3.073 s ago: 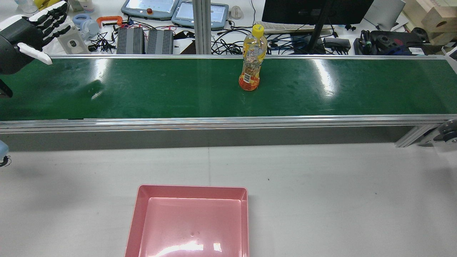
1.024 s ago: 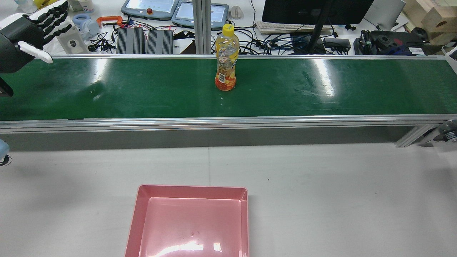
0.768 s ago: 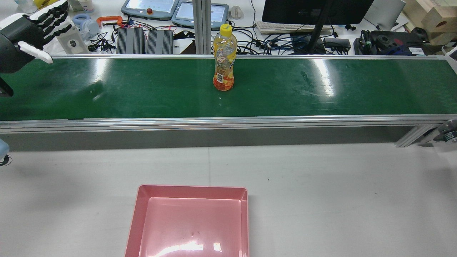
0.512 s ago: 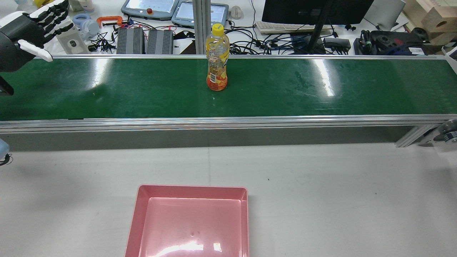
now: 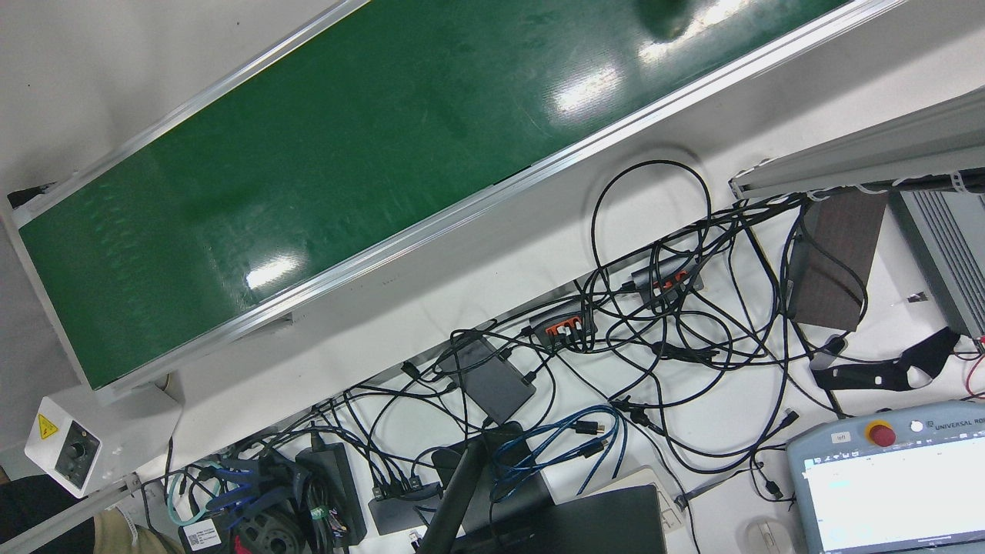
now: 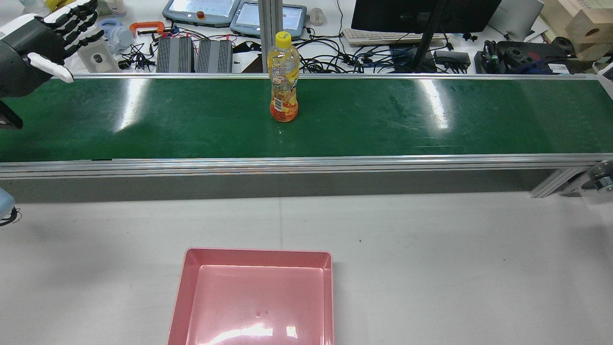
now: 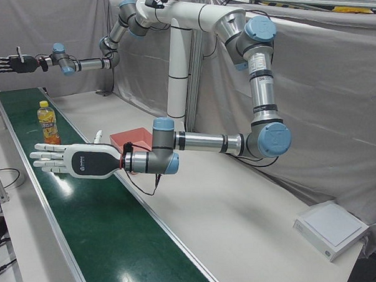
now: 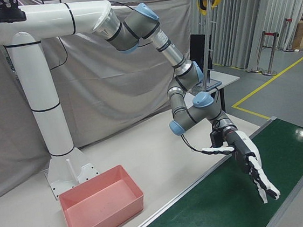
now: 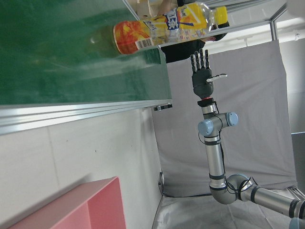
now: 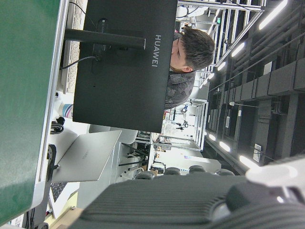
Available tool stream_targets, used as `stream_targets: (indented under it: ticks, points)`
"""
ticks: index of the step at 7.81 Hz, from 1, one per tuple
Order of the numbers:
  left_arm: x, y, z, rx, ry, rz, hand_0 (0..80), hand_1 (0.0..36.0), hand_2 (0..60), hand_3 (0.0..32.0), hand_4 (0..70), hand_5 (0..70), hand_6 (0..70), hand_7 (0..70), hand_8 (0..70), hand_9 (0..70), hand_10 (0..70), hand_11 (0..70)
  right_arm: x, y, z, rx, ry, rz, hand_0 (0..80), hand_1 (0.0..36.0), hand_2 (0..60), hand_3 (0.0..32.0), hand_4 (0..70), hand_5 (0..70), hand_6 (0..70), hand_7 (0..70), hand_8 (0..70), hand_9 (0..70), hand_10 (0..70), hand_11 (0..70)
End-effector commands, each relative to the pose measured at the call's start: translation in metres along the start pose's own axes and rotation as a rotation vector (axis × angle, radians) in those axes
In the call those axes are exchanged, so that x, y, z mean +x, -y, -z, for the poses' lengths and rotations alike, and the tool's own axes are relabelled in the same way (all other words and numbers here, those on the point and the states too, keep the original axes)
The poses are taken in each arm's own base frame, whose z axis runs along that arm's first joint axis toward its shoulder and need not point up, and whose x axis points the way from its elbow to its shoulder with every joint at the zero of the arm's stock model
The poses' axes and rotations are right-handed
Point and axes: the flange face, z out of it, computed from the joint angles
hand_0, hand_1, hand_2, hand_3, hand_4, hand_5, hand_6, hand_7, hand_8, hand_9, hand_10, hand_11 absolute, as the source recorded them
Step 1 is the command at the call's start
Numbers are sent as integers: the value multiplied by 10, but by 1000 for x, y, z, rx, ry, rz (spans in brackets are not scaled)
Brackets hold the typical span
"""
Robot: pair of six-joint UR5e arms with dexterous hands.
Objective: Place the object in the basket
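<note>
A clear bottle with a yellow cap and an orange and yellow label stands upright on the green conveyor belt, about midway across its width. It also shows in the left-front view as the bottle and in the left hand view as the bottle. The pink basket sits empty on the white table in front of the belt. My left hand hovers open over the belt's left end, well apart from the bottle, fingers spread. My right hand is open above the belt's far end, beyond the bottle.
Behind the belt lies a bench crowded with cables, teach pendants, a keyboard and a monitor. A person sits behind the monitor. An aluminium post rises just behind the bottle. A control box is at the belt's end.
The bottle has ridden the belt leftward, from right of centre to about centre, staying upright. My left hand has lifted slightly and stayed open.
</note>
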Motion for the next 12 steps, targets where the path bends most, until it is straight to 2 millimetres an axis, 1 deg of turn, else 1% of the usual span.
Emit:
stream_targets:
  ticks: [1,2,3,4,5,7,8,9,10,11,12]
  points:
    - [-30,-80,-56,-42,51,42,544,71,0,0,61,62,10,0,0,4,44,81,0,0,0,0,0,0,0,0,0,0,0,0,0,0,0,0,0,0]
    - [-47,-118,-82,-46,81,56,545,73,0,0,59,57,9,0,0,7,51,91,0,0,0,0,0,0,0,0,0,0,0,0,0,0,0,0,0,0]
    - [-62,-155,-107,-82,96,75,526,60,0,0,48,44,6,0,0,7,55,96,0,0,0,0,0,0,0,0,0,0,0,0,0,0,0,0,0,0]
    - [-63,-169,-120,-82,99,75,513,52,0,0,41,37,3,0,0,9,55,95,0,0,0,0,0,0,0,0,0,0,0,0,0,0,0,0,0,0]
    - [-67,-165,-129,-79,100,75,503,44,0,0,36,28,0,0,0,10,60,100,0,0,0,0,0,0,0,0,0,0,0,0,0,0,0,0,0,0]
    - [-92,-123,-152,-128,78,88,493,43,0,0,33,29,0,0,0,14,65,106,0,0,0,0,0,0,0,0,0,0,0,0,0,0,0,0,0,0]
    - [-94,-120,-157,-144,71,86,492,40,0,0,33,24,0,0,0,18,65,107,0,0,0,0,0,0,0,0,0,0,0,0,0,0,0,0,0,0]
    - [-94,-122,-159,-153,68,86,488,37,0,0,31,17,0,0,0,21,62,103,0,0,0,0,0,0,0,0,0,0,0,0,0,0,0,0,0,0]
    - [-97,-117,-160,-158,66,86,485,34,0,0,29,8,0,0,0,22,62,101,0,0,0,0,0,0,0,0,0,0,0,0,0,0,0,0,0,0]
    - [-101,-113,-168,-161,65,85,487,38,0,0,28,6,0,0,0,22,60,99,0,0,0,0,0,0,0,0,0,0,0,0,0,0,0,0,0,0]
    - [-102,-111,-168,-163,62,67,485,37,0,0,28,3,0,0,0,23,61,100,0,0,0,0,0,0,0,0,0,0,0,0,0,0,0,0,0,0]
